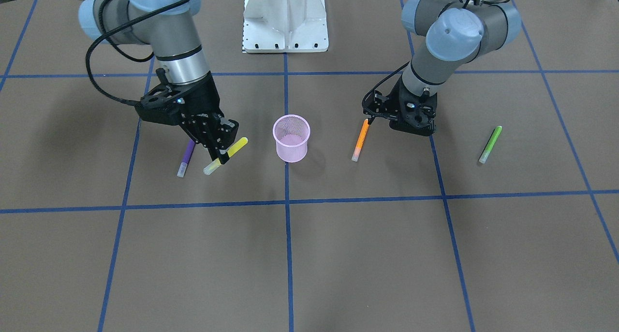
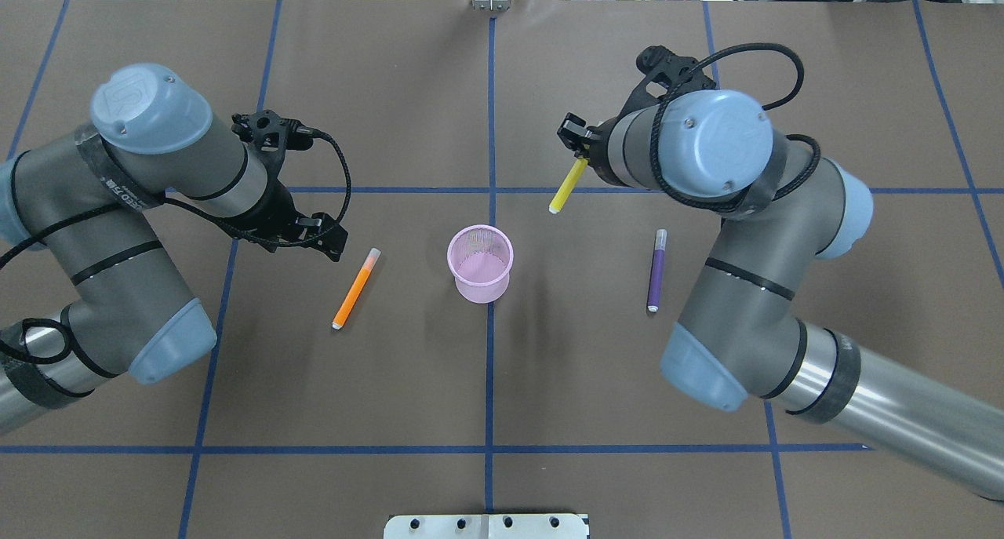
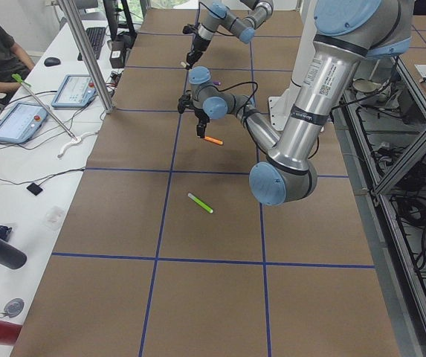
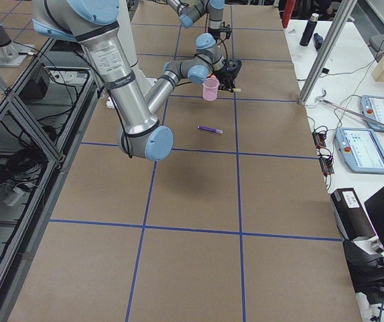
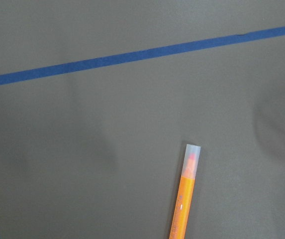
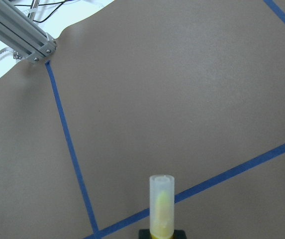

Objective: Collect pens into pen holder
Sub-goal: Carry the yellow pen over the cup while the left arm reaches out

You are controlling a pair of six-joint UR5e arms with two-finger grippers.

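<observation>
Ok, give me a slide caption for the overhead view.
Right pincer holds a yellow pen; orange pen and purple pen lie either side of the empty pink cup.

This is a robot lab: a brown table point(image 1: 367, 264) with blue tape lines point(image 1: 289, 254), metal frames point(image 3: 85, 52) and control screens point(image 4: 369, 149).
</observation>
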